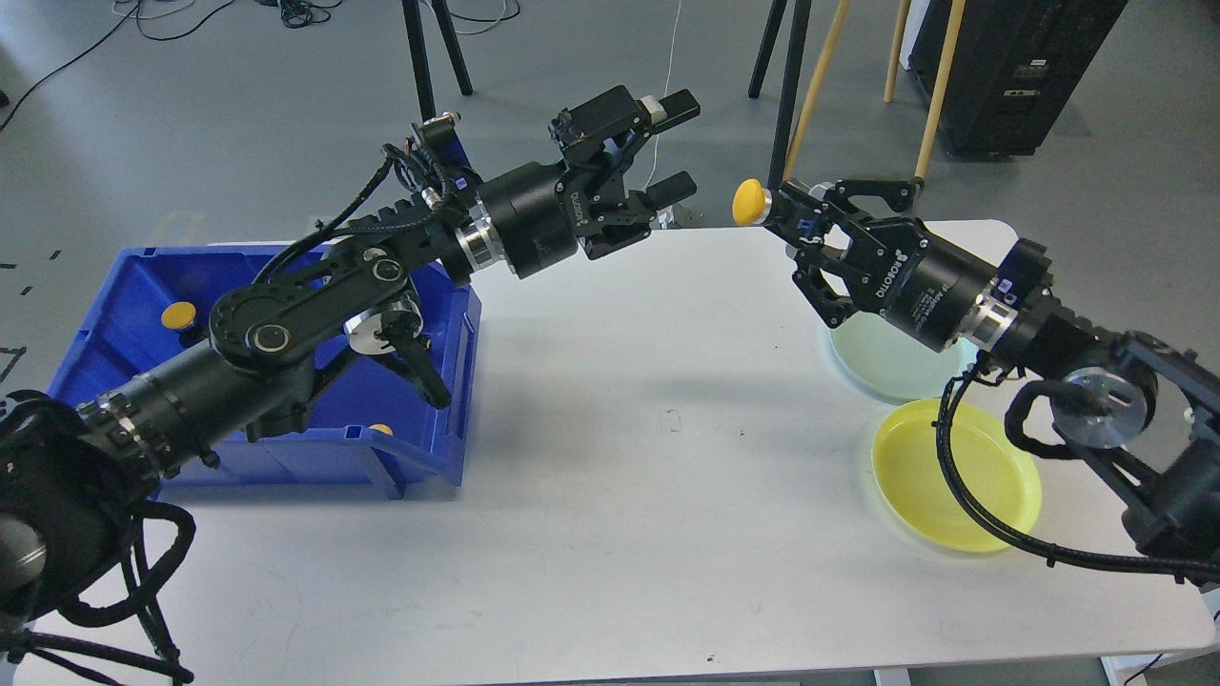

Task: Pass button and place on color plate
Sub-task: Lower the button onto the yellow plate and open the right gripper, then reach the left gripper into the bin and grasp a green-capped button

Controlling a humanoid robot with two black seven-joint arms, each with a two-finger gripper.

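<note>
My right gripper [780, 211] is shut on a yellow button [748, 202] and holds it in the air above the table's far edge. My left gripper [675, 143] is open and empty, raised to the left of the button with a clear gap between them. A yellow plate [991, 510] lies at the right of the table, partly under my right arm's cable. A pale green plate [872, 357] lies just beyond it, partly hidden by my right arm.
A blue bin [124, 286] stands at the table's left with more yellow buttons [177, 314] in it, partly hidden by my left arm. Tripod legs and wooden poles stand on the floor behind the table [620, 476].
</note>
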